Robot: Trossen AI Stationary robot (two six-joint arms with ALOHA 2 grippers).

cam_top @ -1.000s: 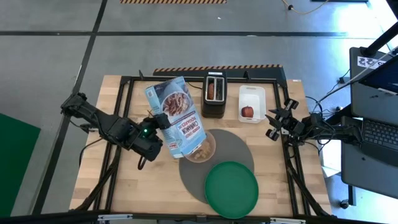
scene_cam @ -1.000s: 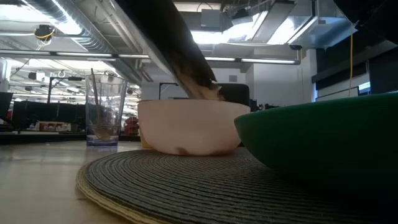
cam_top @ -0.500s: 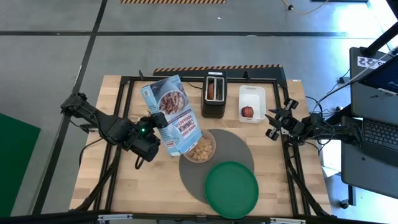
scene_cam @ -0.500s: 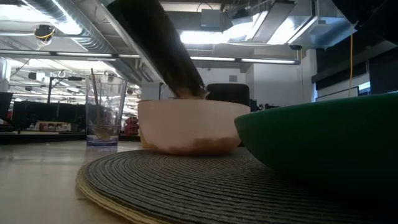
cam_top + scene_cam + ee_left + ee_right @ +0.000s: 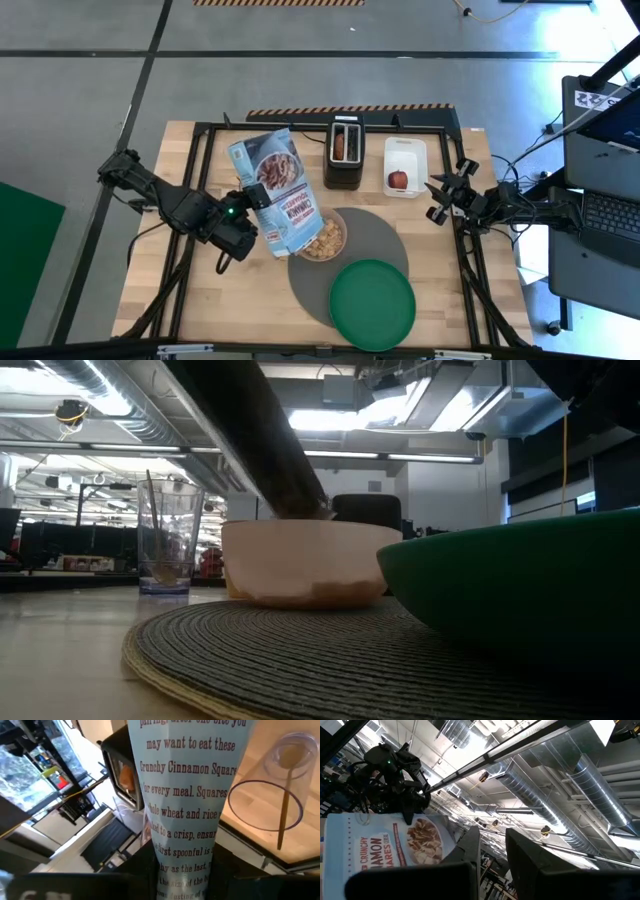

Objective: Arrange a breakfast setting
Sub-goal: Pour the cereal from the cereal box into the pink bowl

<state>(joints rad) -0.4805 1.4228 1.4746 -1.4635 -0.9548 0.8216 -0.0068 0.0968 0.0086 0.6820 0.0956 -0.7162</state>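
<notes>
Clamping a tilted cereal box [image 5: 277, 194], the left gripper [image 5: 252, 203] holds its mouth over the pinkish bowl [image 5: 325, 237] at the placemat's [image 5: 385, 237] left edge. Right of it sits the green plate [image 5: 372, 304]. By the table's [image 5: 160, 285] right edge, the right gripper [image 5: 436, 200] hovers, its 2 fingers slightly apart, empty.

The left gripper [image 5: 256, 203] is held clamped mid-table, its arm stretched in from the left; the right gripper [image 5: 437, 200] is parked at the right edge.
</notes>
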